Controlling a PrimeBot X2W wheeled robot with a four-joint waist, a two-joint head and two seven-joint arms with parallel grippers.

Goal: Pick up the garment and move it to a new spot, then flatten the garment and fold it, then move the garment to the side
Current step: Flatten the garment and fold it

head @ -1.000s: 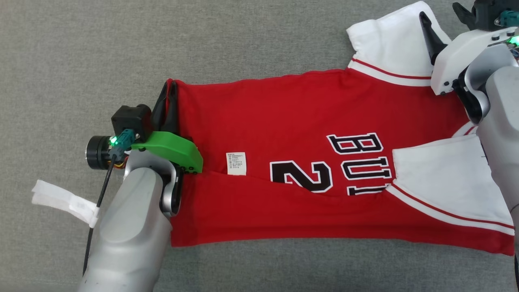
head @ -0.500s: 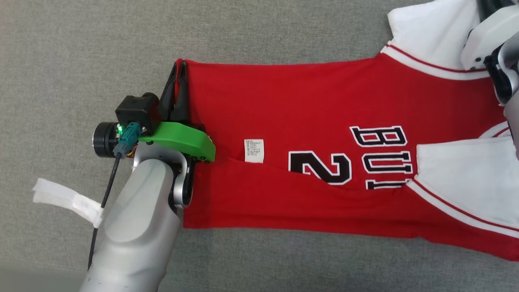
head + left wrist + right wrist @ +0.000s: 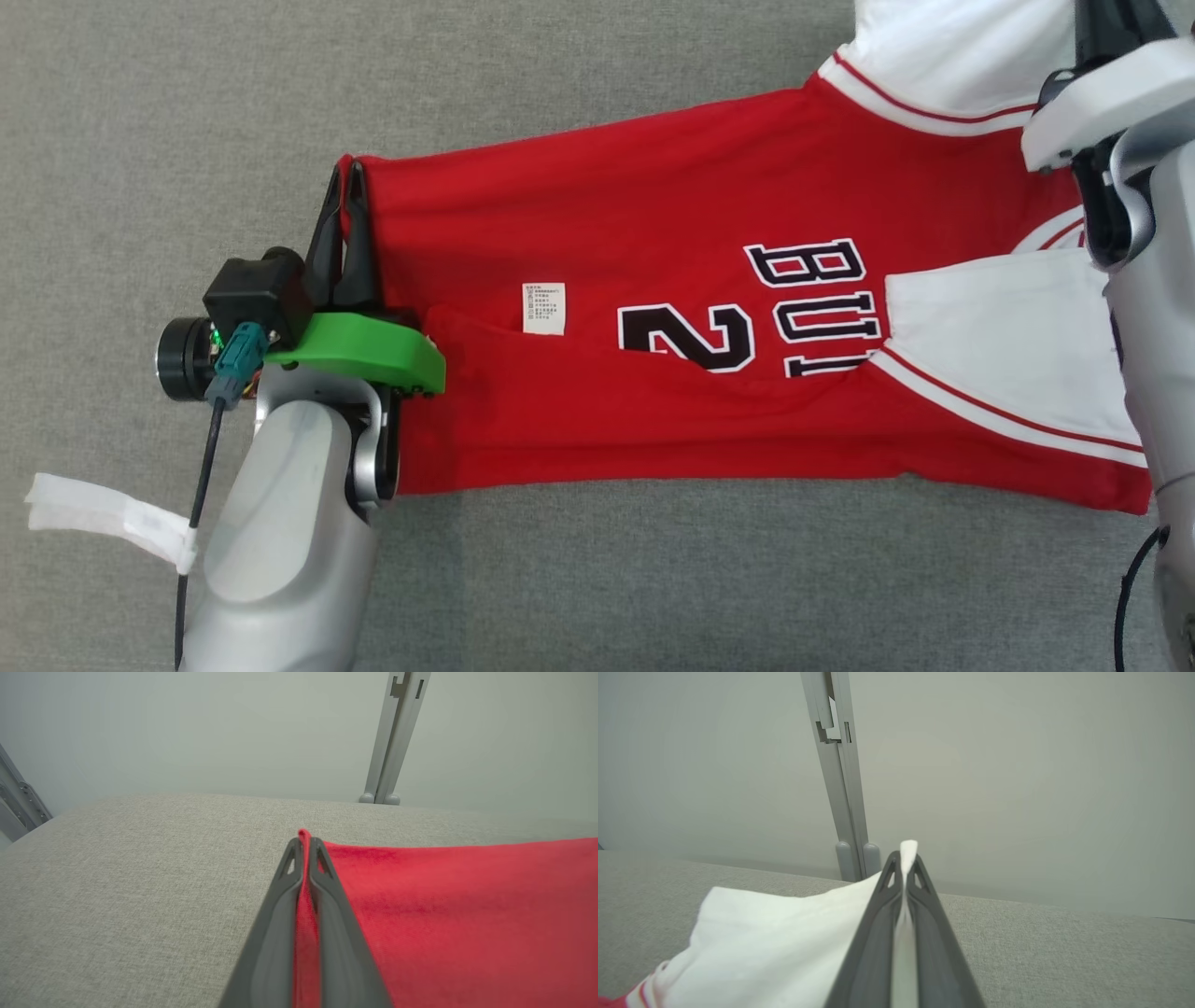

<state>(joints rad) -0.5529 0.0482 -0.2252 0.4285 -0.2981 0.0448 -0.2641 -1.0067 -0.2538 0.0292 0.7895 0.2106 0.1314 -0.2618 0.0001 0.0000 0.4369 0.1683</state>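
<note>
A red-and-white jersey (image 3: pixel 653 215) lies stretched across the grey tabletop (image 3: pixel 187 112), from centre to right of frame. The left hand (image 3: pixel 344 177) is clenched on its red hem corner at centre left. The right hand (image 3: pixel 903 858) pinches a white sleeve (image 3: pixel 934 47) at upper right, its fingertips cut off by the head view's top edge. A fold and the other sleeve hide part of the black lettering (image 3: pixel 831 329).

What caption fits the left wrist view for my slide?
Left gripper shut on a corner of the red garment, grey fabric surface alongside.
</note>
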